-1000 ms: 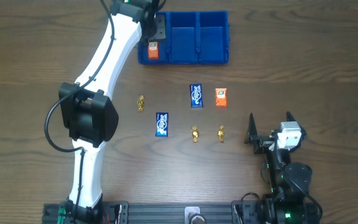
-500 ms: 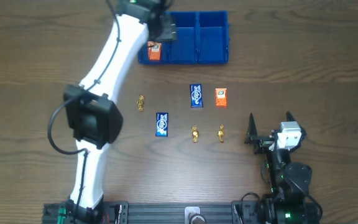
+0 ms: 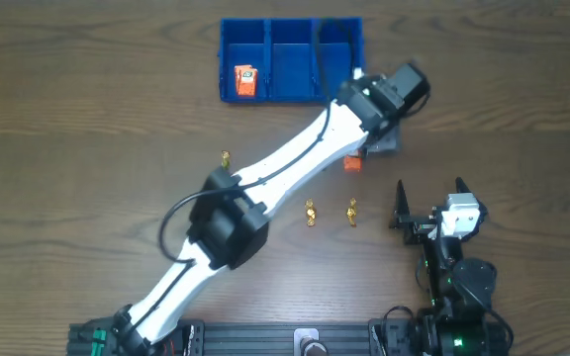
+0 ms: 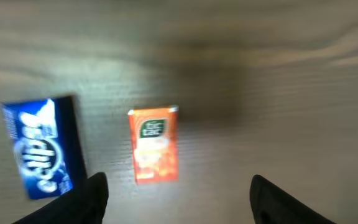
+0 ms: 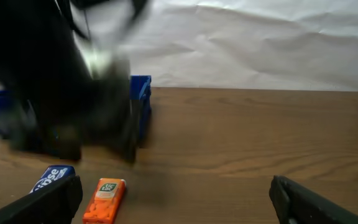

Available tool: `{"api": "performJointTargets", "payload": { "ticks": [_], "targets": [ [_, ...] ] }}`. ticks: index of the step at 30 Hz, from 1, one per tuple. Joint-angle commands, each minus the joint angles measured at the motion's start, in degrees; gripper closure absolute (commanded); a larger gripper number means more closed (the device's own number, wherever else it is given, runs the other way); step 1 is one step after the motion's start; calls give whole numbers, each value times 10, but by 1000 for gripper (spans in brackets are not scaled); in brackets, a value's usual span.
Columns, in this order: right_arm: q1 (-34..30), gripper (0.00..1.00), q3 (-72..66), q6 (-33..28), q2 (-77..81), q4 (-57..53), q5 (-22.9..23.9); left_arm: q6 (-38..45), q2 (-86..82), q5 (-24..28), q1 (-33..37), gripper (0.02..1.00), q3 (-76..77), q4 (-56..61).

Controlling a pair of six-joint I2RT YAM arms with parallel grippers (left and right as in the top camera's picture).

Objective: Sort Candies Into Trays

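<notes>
A blue three-compartment tray (image 3: 290,91) stands at the back, with two orange candy boxes (image 3: 244,81) in its left compartment. My left gripper (image 3: 384,146) reaches across to the right and hangs open (image 4: 178,205) above a third orange box (image 4: 154,144). Beside that box lies a blue packet (image 4: 42,149). The same orange box (image 3: 351,164) peeks out from under the arm in the top view. Three gold candies (image 3: 310,211) lie on the table. My right gripper (image 3: 430,188) rests open near the right front, facing the orange box (image 5: 106,199) and the blue packet (image 5: 51,177).
The left arm (image 3: 295,163) lies diagonally over the table's middle and covers the blue packets from above. The blue tray (image 5: 140,99) stands behind the blurred left arm (image 5: 73,81) in the right wrist view. Bare wood extends to the far right and left.
The left arm has swung from the tray's left compartment, rightward and toward the front, to above the orange box on the table. The right arm has not moved.
</notes>
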Motion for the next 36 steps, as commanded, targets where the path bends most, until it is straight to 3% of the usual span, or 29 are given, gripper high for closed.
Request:
{"api": "performJointTargets", "payload": {
  "ticks": [1,16,18,20,23,28,36],
  "targets": [
    [4,3,-2,-10,-2,-3,-1,-41,37,10,9,281,-6,-7],
    [4,3,-2,-10,-2,-3,-1,-38,95,40,20,316,-6,8],
    [4,3,-2,-10,-2,-3,-1,-37,98,40,20,406,-6,8],
    [4,3,-2,-10,-2,-3,-1,-37,98,39,20,581,-6,8],
    [4,3,-2,-10,-2,-3,-1,-37,98,39,22,704,-6,8],
    [4,3,-2,-10,-2,-3,-1,-23,81,28,24,724,-6,15],
    [4,3,-2,-10,-2,-3,-1,84,-114,-63,97,702,-6,23]
  ]
}}
